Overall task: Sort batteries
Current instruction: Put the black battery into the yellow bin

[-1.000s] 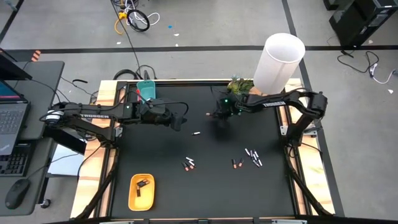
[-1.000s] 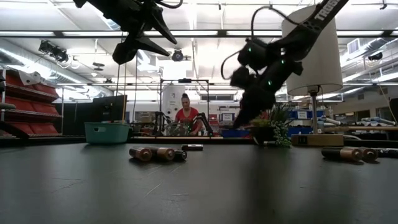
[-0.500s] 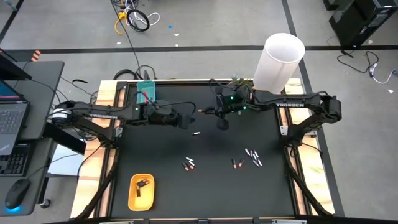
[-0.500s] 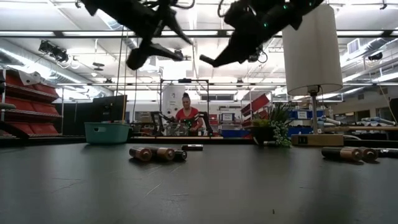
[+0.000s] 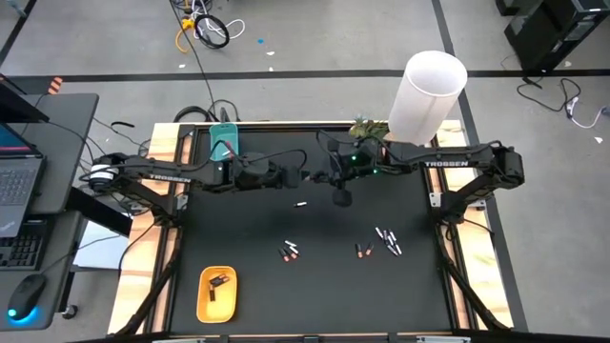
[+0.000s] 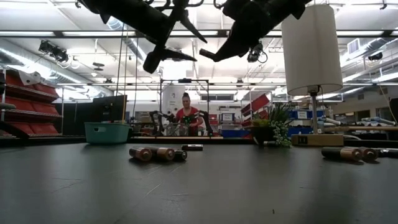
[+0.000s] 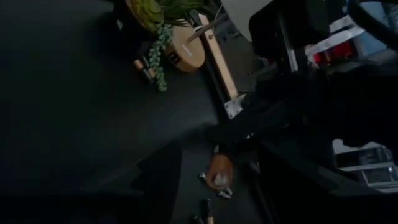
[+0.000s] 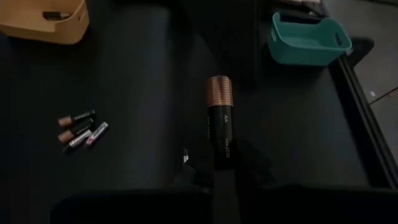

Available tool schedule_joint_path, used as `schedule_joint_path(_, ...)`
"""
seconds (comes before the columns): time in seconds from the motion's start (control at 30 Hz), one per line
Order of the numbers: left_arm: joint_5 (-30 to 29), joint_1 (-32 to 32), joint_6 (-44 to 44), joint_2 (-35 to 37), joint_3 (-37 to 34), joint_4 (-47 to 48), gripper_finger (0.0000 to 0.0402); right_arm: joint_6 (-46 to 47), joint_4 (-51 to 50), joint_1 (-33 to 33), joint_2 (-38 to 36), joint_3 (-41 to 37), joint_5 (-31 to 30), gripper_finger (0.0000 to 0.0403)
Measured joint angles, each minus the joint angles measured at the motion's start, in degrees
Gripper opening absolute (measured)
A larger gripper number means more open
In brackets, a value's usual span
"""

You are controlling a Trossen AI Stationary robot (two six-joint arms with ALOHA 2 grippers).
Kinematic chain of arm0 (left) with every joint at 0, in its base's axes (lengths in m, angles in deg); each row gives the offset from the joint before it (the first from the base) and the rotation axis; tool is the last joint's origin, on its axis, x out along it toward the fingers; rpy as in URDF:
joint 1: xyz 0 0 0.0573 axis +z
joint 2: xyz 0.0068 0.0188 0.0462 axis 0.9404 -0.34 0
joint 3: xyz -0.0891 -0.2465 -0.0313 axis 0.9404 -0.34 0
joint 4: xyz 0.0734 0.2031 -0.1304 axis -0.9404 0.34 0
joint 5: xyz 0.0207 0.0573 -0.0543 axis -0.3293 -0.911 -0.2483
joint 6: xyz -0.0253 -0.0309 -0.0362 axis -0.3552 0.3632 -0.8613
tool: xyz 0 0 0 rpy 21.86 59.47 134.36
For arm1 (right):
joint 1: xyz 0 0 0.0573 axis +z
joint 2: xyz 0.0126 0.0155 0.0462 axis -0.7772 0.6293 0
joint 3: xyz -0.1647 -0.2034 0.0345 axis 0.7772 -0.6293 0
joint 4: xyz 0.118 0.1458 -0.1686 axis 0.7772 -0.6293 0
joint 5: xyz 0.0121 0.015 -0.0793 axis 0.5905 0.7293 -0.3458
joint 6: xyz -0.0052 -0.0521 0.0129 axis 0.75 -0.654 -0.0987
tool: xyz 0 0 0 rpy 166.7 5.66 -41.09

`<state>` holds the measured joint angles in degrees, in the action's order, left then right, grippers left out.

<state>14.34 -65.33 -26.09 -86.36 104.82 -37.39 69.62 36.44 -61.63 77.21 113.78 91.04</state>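
My right gripper [image 5: 317,175] hangs high over the far middle of the table, shut on a dark AA battery [image 8: 219,118] with a copper end. My left gripper [image 6: 179,46] faces it from the table's left. Its fingers stand open, just short of that battery's free end [image 7: 218,175], and touch nothing. More batteries lie flat on the black table: a pale one [image 5: 300,204], a small group [image 5: 291,252] and another group [image 5: 386,239]. The yellow tray [image 5: 216,292] at the near left holds a few. The teal tray [image 5: 223,143] stands at the far left. My right gripper pinches the battery's dark rear end [image 8: 224,163] between its two fingers. The battery lies along the fingers and sticks out well beyond their tips, copper end [image 8: 218,86] foremost. The fingers slant down toward the table's left. The battery is lifted clear of the table.
A white lamp [image 5: 426,95] and a small plant [image 5: 368,129] stand at the far right edge. In the low view a person [image 6: 186,116] sits in the room behind. Bare black table lies between the battery groups.
My right gripper has risen from near the table with the battery and gone toward the table's left. My left gripper has moved toward the right, closing in on the battery's free end.
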Motion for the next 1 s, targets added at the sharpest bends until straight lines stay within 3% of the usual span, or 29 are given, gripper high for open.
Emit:
schedule_joint_path(0.6, -0.4, -1.1, -1.3, -1.9, 0.0, -2.6, 0.0213, 0.3, 1.3, 0.8, 0.0, 0.0, -1.7, 0.0024)
schedule_joint_path(0.73, -0.9, -1.2, -1.2, -1.9, 0.0, -2.7, 0.0176, 0.3, 2.4, 0.8, 0.0, 0.0, -1.7, 0.0024)
schedule_joint_path(1.0, -1.3, -1.2, 0.4, -1.9, 0.0, -3.0, 0.0066, 0.3, 3.0, 0.8, 0.0, 0.0, -1.4, 0.0023)
